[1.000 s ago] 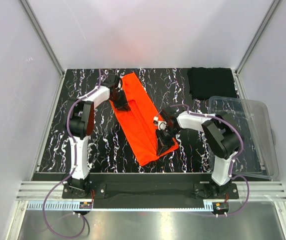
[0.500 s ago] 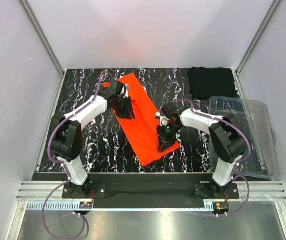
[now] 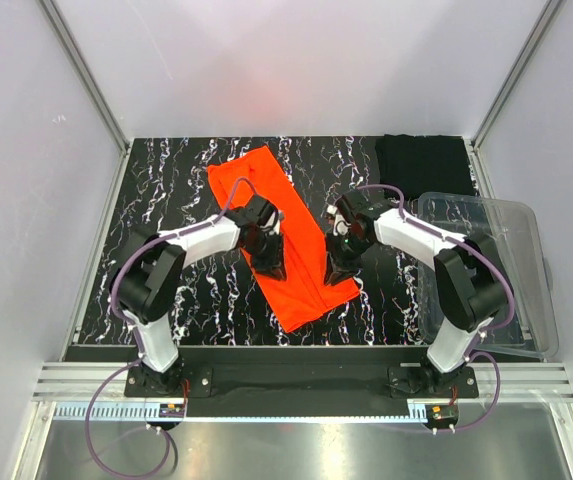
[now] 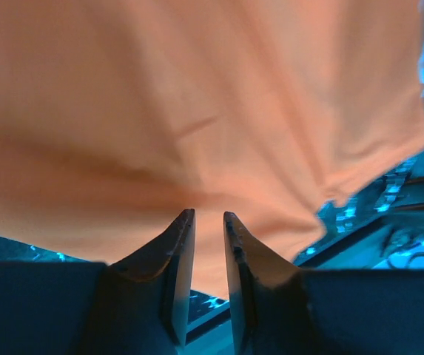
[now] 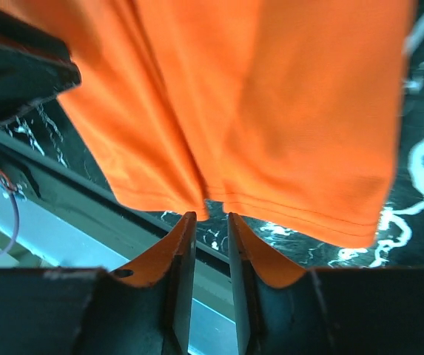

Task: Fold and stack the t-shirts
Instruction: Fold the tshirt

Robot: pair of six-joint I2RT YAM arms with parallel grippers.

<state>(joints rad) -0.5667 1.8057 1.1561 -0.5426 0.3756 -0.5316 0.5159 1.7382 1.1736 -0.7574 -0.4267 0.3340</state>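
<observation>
Two grippers: the left gripper point(image 3: 272, 262) and right gripper point(image 3: 334, 266) are both low over the near half of the orange shirt point(image 3: 293, 240), on opposite long edges.
Left grip: fingers point(image 4: 173, 266) are drawn nearly together with a thin slit between them. The cloth showing through it is beyond the fingertips, so the gripper is clenched on nothing.
Right grip: much the same. Its fingers point(image 5: 176, 281) are almost closed, with only table and rail showing through the slit. The tips are at the shirt's hem.
Orange shirt: folded into a long strip, lying flat and slantwise mid-table, from far left to near right.
Black shirt point(image 3: 424, 165): folded at the far right corner, well apart from both grippers.
Bin point(image 3: 511, 290): clear plastic, at the right edge, just near of the black shirt.
Table point(image 3: 181, 185): black with white veining.
</observation>
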